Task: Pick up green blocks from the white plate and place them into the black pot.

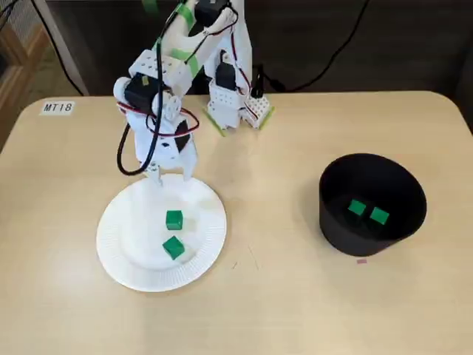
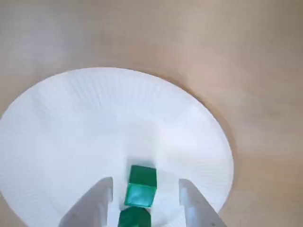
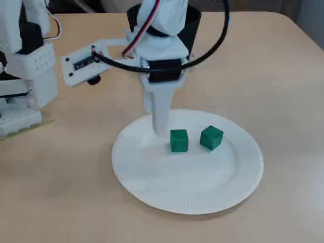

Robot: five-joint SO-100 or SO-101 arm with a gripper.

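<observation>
One fixed view looked steeply down from high over the worktop (image 1: 281, 310), the arm base (image 1: 236, 107) beyond the white plate (image 1: 122, 255). Another sat low and close beside the plate, facing the black pot (image 3: 194, 28) behind it. The wrist view hung just above the plate, looking down past the claw (image 2: 147, 184). All three shared the plate.

In a fixed view you see the white plate (image 1: 122, 244) toward the desk's (image 1: 281, 310) 8 o'clock. One green block (image 1: 174, 219) lies near its centre, and a second green block (image 1: 174, 247) lies just at the first's 6 o'clock. Your tool (image 1: 171, 177) hangs over the plate's 12 o'clock rim, fingers apart. The black pot (image 1: 347, 233), at 4 o'clock, holds two more green blocks (image 1: 357, 208).
</observation>
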